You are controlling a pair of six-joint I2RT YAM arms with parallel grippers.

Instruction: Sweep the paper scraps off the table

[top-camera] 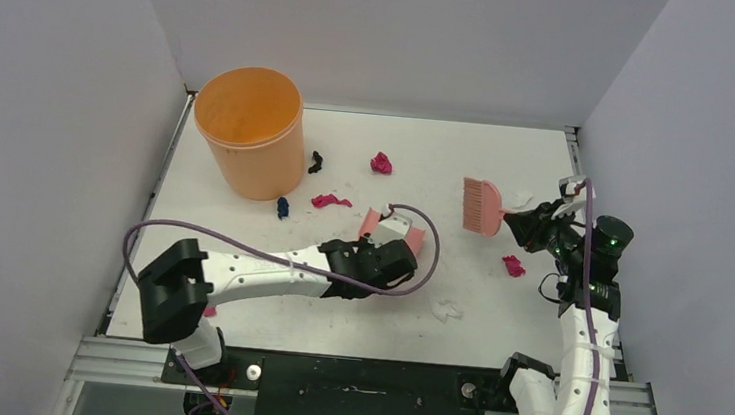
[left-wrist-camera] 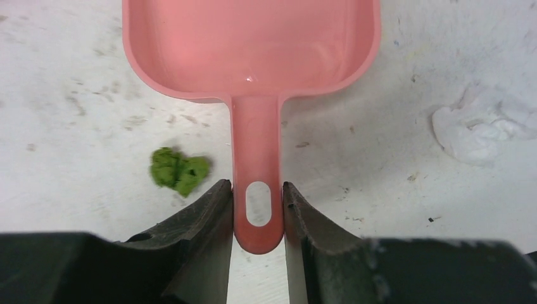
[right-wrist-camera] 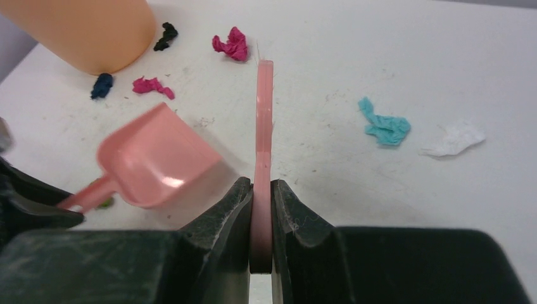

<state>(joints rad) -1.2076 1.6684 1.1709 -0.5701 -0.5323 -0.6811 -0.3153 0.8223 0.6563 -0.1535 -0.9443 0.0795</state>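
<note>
My left gripper (left-wrist-camera: 258, 202) is shut on the handle of the pink dustpan (left-wrist-camera: 253, 44), which is held mid-table (top-camera: 392, 230). A green scrap (left-wrist-camera: 178, 171) lies left of the handle and a white scrap (left-wrist-camera: 481, 126) to the right. My right gripper (right-wrist-camera: 261, 190) is shut on the pink hand brush (right-wrist-camera: 265, 126), which is held at the right of the table (top-camera: 484, 206). Magenta scraps (top-camera: 380, 163) (top-camera: 330, 201) (top-camera: 513, 266), a black scrap (top-camera: 315, 162), a dark blue scrap (top-camera: 283, 207) and a white scrap (top-camera: 448, 310) lie on the table. A teal scrap (right-wrist-camera: 385, 126) and a white scrap (right-wrist-camera: 454, 140) lie right of the brush.
A tall orange bucket (top-camera: 250, 132) stands at the back left of the white table (top-camera: 429, 148). Grey walls close in the table on three sides. A purple cable loops over my left arm (top-camera: 237, 271).
</note>
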